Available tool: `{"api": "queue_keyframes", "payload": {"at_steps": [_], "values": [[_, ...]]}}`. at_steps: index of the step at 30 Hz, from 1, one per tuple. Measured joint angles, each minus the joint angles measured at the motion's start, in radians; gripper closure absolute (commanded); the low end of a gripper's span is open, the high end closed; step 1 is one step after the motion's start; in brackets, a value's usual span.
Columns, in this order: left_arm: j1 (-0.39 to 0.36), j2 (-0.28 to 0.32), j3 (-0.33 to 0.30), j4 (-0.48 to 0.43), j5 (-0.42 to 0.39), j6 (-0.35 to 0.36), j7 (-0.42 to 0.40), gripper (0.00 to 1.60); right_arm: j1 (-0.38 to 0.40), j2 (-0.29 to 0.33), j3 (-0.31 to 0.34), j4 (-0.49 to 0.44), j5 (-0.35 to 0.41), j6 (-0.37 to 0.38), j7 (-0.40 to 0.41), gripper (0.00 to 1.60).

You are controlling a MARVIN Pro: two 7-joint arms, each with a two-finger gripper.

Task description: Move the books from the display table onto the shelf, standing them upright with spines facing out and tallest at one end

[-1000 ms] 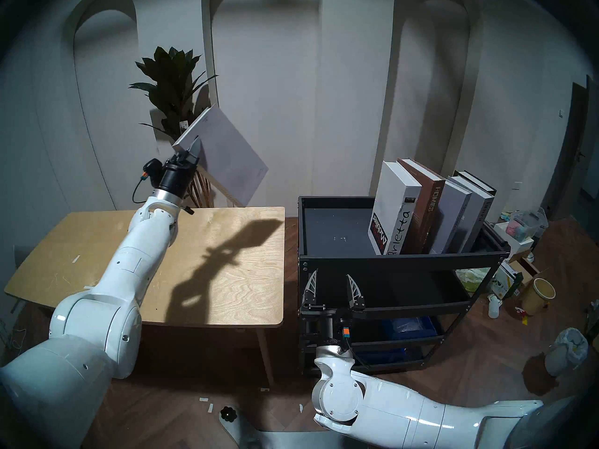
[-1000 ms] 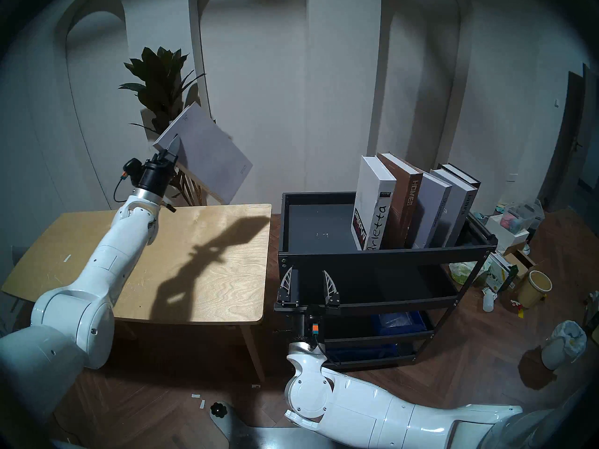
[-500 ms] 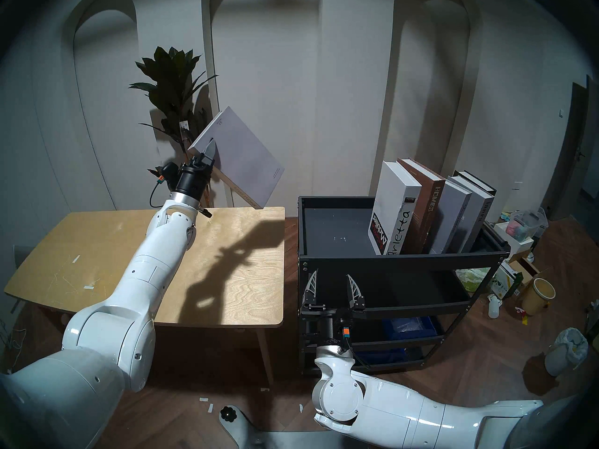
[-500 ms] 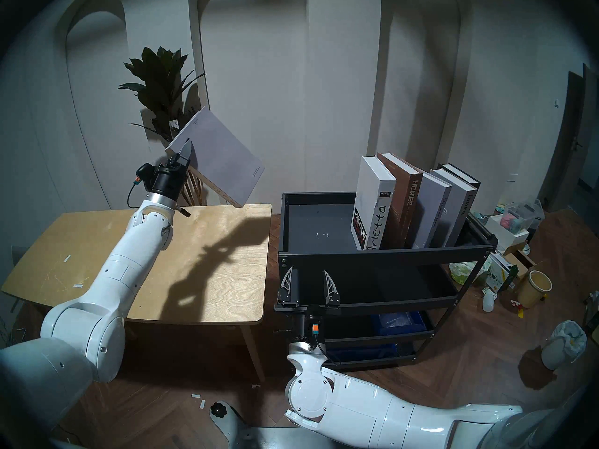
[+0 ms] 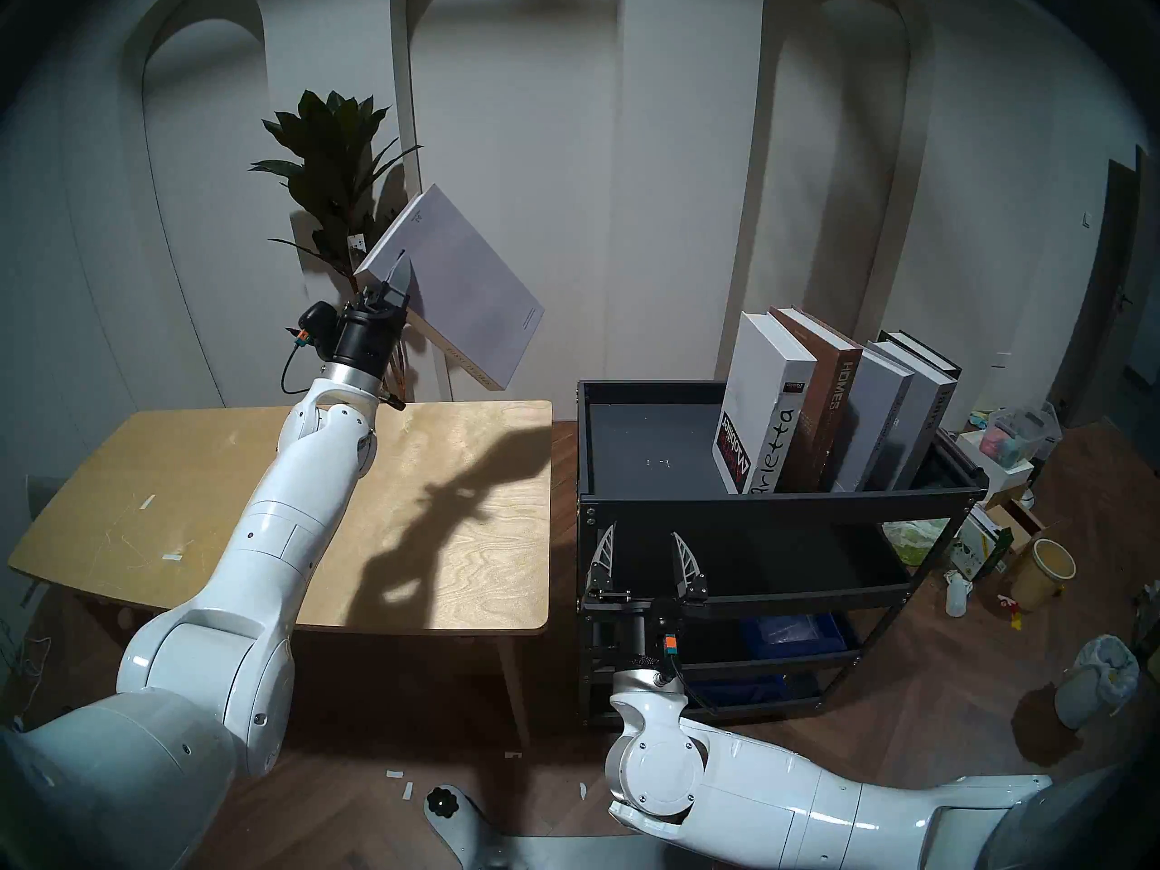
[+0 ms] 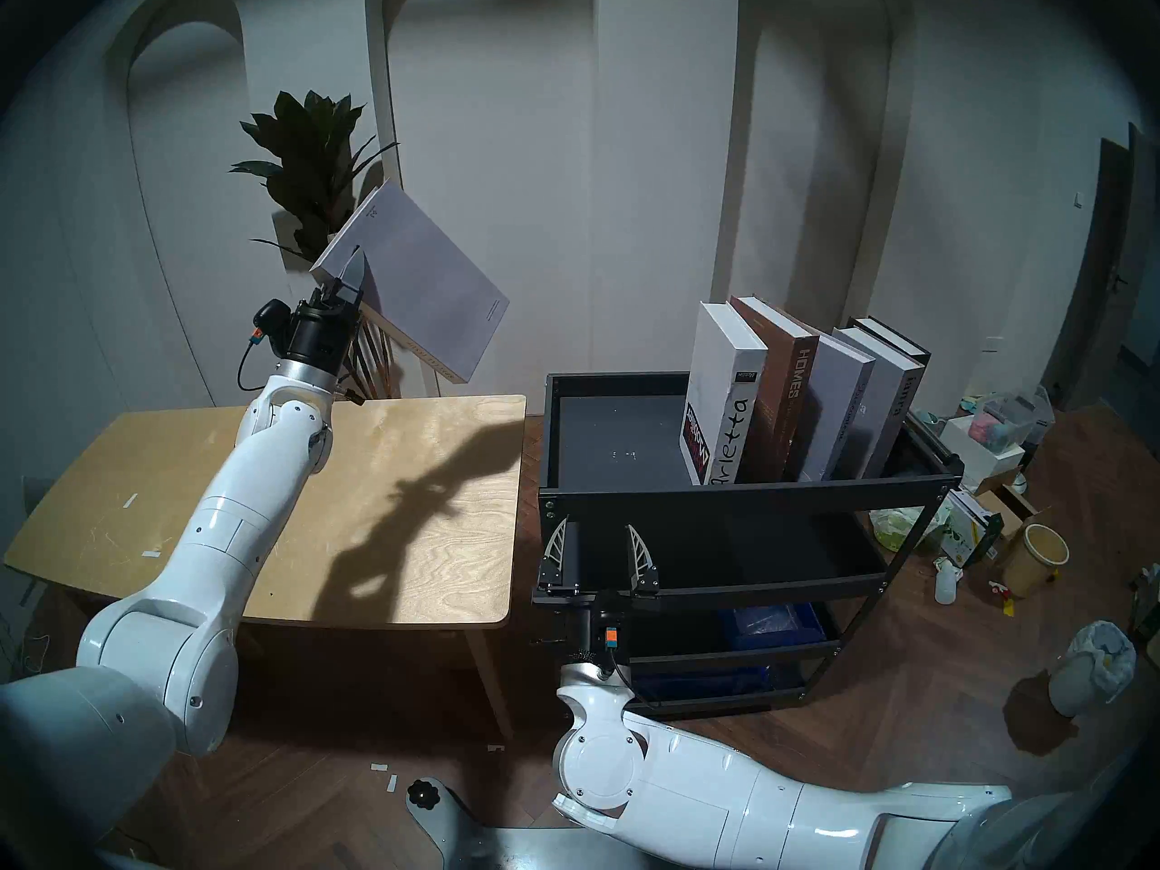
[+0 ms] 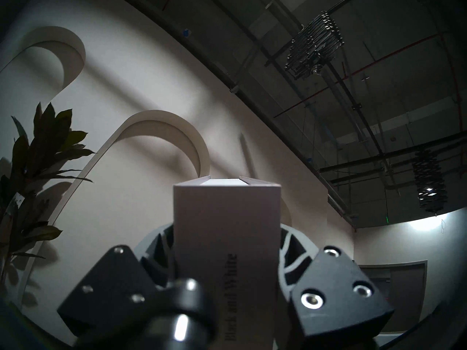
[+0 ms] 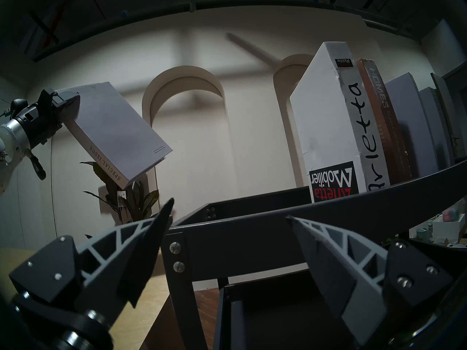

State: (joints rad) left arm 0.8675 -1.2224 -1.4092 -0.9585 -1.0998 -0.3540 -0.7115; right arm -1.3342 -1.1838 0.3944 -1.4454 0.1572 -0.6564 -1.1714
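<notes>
My left gripper [image 5: 399, 273] is shut on a corner of the grey "Special Issue" book [image 5: 467, 285]. It holds the book tilted in the air above the far edge of the plywood display table [image 5: 188, 473]. The book's spine [image 7: 227, 228] sits between the fingers [image 7: 290, 243], and it also shows in the right wrist view [image 8: 113, 129]. My right gripper [image 5: 643, 530] is open and empty at the front left corner of the black shelf [image 5: 778, 504], below its top rim. White "Arletta" [image 5: 753, 398], brown "HOMES" [image 5: 828, 398], two grey books [image 5: 879, 410] and a black one [image 5: 923, 351] stand in the top tray's right half.
A potted plant [image 5: 332, 159] stands behind the table, close to the held book. A narrow strip of floor separates the table and the shelf. A blue bin [image 5: 791, 630] sits on a lower shelf level. Boxes, a beige bucket [image 5: 1045, 570] and a waste bin [image 5: 1098, 680] clutter the floor at the right.
My left arm carried the book to the right and a little higher, and the book turned so its spine shows. The right arm and the shelved books have not moved.
</notes>
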Motion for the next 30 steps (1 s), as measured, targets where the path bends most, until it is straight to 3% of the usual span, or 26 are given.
{"api": "queue_keyframes", "payload": {"at_steps": [17,30], "values": [[0.036,-0.041,0.097,-0.198,0.052,0.005,-0.005,1.60,0.000,0.000,0.000,0.009,0.000,0.000,0.000,0.00],[0.128,-0.064,0.191,-0.337,0.091,0.055,0.005,1.60,0.000,0.000,0.000,0.014,0.000,0.000,0.000,0.00]]}}
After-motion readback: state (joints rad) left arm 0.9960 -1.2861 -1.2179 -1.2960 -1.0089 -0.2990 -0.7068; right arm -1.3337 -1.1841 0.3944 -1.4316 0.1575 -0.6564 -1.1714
